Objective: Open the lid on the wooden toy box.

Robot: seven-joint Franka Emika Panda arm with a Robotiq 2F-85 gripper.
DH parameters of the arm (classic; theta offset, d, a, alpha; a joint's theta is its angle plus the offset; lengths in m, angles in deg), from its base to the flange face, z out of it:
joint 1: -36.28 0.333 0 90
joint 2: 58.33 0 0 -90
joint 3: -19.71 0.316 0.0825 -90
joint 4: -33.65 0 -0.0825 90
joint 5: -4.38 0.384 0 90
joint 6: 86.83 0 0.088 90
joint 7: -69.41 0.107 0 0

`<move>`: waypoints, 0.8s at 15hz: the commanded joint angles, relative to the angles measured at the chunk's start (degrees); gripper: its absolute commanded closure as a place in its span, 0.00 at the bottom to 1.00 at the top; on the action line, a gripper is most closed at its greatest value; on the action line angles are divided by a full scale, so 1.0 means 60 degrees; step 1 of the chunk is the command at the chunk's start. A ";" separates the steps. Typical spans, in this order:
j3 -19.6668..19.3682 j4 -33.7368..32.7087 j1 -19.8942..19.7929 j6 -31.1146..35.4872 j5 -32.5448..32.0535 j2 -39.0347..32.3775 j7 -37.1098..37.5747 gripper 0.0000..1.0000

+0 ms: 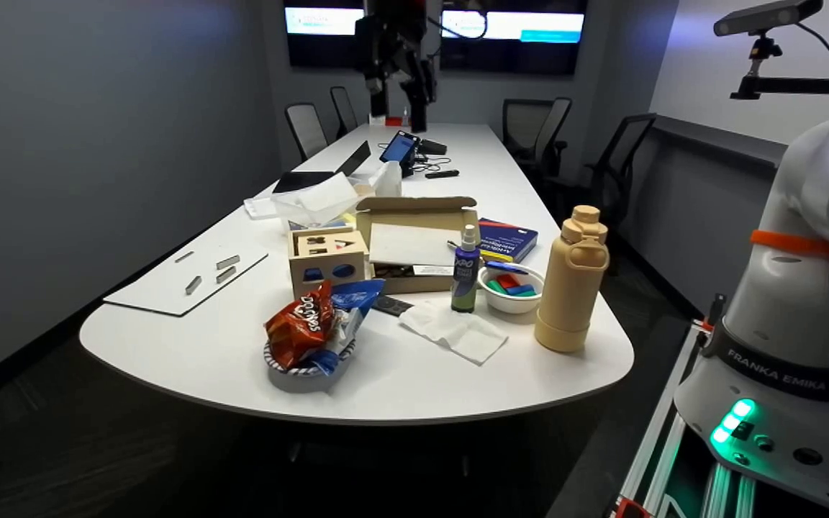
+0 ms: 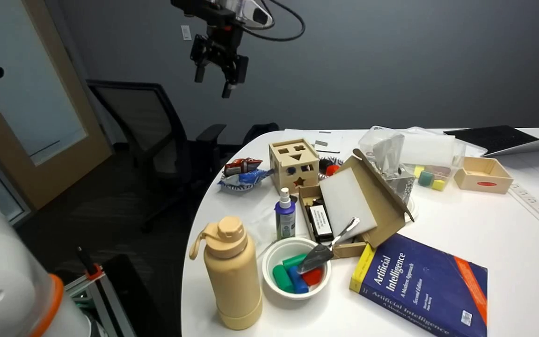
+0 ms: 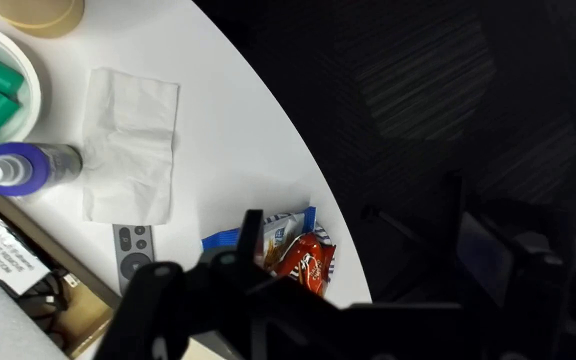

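The wooden toy box [image 1: 328,275] is a light-wood cube with shaped holes in its sides. It stands on the white table behind the snack bowl, and it also shows in an exterior view [image 2: 300,174]. Its lid [image 1: 329,247] is the thin square top panel with cut-outs; it lies flat on the box in both exterior views [image 2: 293,150]. My gripper [image 1: 399,115] is open and empty, high above the table and apart from the box in both exterior views [image 2: 213,85]. In the wrist view the gripper [image 3: 357,212] covers the lower part, where only a pale corner shows.
A bowl of snack bags [image 1: 308,331] stands right before the toy box. An open cardboard box [image 1: 422,282], a spray bottle [image 1: 465,273], a white bowl [image 1: 512,302] and a tan bottle [image 1: 571,288] stand beside it. A napkin [image 3: 130,150] lies near the table edge.
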 commanded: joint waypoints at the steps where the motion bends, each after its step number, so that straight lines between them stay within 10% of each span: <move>1: 0.0330 -0.1562 0.0120 0.0164 -0.0452 -0.2162 -0.1432 0.00; 6: 0.0566 -0.2856 0.0118 0.1176 -0.1037 -0.3883 -0.2359 0.00; 12: 0.0390 -0.2440 0.0125 0.5103 -0.0976 -0.4186 -0.0952 0.00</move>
